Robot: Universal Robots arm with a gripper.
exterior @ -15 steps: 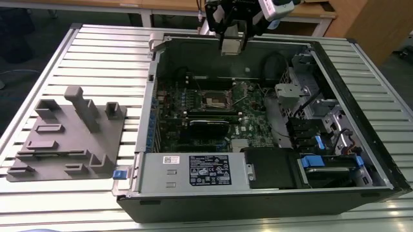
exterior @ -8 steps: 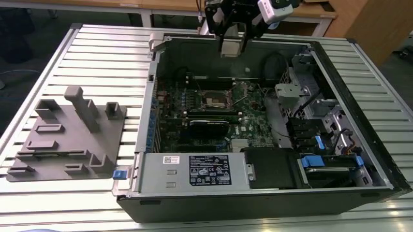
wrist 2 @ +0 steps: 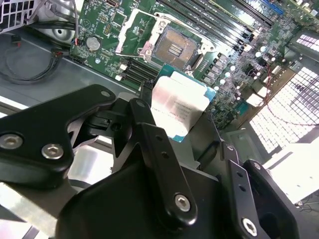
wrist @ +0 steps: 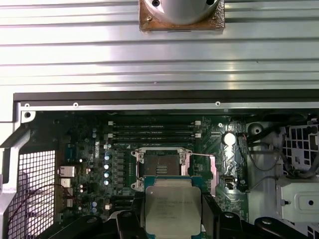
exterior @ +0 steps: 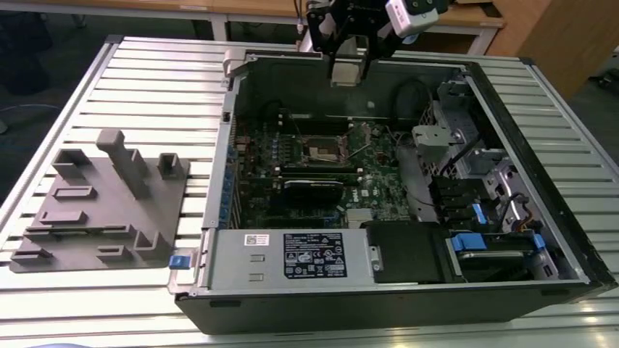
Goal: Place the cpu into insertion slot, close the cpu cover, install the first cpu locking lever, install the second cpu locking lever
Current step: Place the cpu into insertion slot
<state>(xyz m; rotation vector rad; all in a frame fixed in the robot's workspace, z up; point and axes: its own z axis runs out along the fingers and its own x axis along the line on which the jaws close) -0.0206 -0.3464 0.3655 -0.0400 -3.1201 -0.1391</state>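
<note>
Slatted aluminium table [exterior: 145, 87], open PC case [exterior: 387, 308]. Gripper [wrist 2: 177, 124] pinches the cpu [wrist: 172, 209] over it; insertion slot [wrist: 162, 167] uncovered. PSU label [exterior: 312, 255] print unreadable.

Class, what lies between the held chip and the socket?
Nothing: in both wrist views the chip hangs in open air before the open socket.

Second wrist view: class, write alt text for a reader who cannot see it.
The gripper holds the cpu by its edges above the green motherboard. Beyond it, the insertion slot lies uncovered and empty, its pin field exposed.
</note>
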